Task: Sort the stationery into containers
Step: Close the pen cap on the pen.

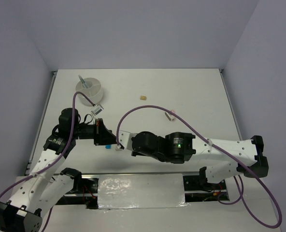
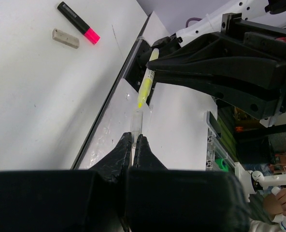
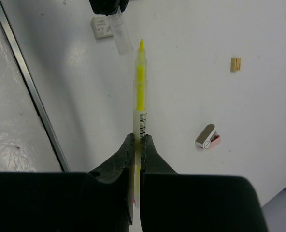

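1. Left arm [image 1: 46, 164]: white link shells dotted with small dark screw holes; black joint housings.
2. Right arm [image 1: 225, 147]: matching white shells; bulky black motor housings, one bearing a green light [image 1: 179, 143].
3. Purple cables [image 1: 148, 107]: one looping loosely along each arm.
4. Left claw [image 2: 134, 139]: two matte black tapered fingers on a broad black block.
5. Right claw [image 3: 138, 138]: identical black fingers and block.

thin stick [image 3: 140, 92]: translucent yellow-green, brighter yellow core, blk/wht barcode band.
cap [image 3: 121, 36]: clear, colourless.
highlighter [image 2: 78, 22]: blk body w/ wht lettering, hot-pink end.
eraser [image 2: 65, 38]: grey, faintly speckled.
small block [image 3: 235, 64]: tan.
cup [image 1: 91, 90]: white.
table [image 1: 191, 96]: plain white.
left gripper [image 2: 133, 138], right gripper [image 3: 138, 139]: matte blk.
cables [image 1: 143, 108]: purple.
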`<state>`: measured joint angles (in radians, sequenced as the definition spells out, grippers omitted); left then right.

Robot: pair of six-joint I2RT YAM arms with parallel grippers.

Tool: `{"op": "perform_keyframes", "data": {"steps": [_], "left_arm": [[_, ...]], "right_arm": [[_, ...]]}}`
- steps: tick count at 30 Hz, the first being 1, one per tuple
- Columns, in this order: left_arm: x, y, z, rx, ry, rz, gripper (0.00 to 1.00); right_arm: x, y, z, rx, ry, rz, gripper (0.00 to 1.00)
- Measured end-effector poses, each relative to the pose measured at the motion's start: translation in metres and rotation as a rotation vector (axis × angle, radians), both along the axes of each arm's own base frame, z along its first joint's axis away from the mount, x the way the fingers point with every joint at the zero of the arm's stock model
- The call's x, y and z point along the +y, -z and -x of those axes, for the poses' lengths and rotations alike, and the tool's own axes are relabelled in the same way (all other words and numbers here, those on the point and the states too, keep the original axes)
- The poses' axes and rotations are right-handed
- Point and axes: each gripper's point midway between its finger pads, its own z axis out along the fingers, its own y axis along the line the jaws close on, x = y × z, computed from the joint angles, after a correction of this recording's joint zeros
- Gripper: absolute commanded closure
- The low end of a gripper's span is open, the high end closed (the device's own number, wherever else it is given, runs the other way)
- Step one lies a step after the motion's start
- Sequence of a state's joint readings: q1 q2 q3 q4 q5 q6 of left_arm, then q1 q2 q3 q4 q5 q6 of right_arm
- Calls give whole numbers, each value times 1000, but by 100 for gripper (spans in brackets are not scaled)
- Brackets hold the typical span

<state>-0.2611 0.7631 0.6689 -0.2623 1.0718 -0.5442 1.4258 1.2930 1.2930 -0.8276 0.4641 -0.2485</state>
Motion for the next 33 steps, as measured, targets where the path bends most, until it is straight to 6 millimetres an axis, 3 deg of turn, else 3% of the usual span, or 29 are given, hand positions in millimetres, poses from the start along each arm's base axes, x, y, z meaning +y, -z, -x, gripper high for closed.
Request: {"op": "perform_keyframes", "data": {"steps": [16, 24, 33], "left_arm": [[1, 0, -2, -3, -21, -4, 100], [1, 0, -2, -1, -22, -6, 100], [0, 0, -1, 3, -4, 3, 100]], "right_arm": [[0, -2, -10, -29, 33, 10, 100], [-20, 19, -12, -50, 31, 84, 100], [-17, 9, -5, -44, -39, 38, 100]]}}
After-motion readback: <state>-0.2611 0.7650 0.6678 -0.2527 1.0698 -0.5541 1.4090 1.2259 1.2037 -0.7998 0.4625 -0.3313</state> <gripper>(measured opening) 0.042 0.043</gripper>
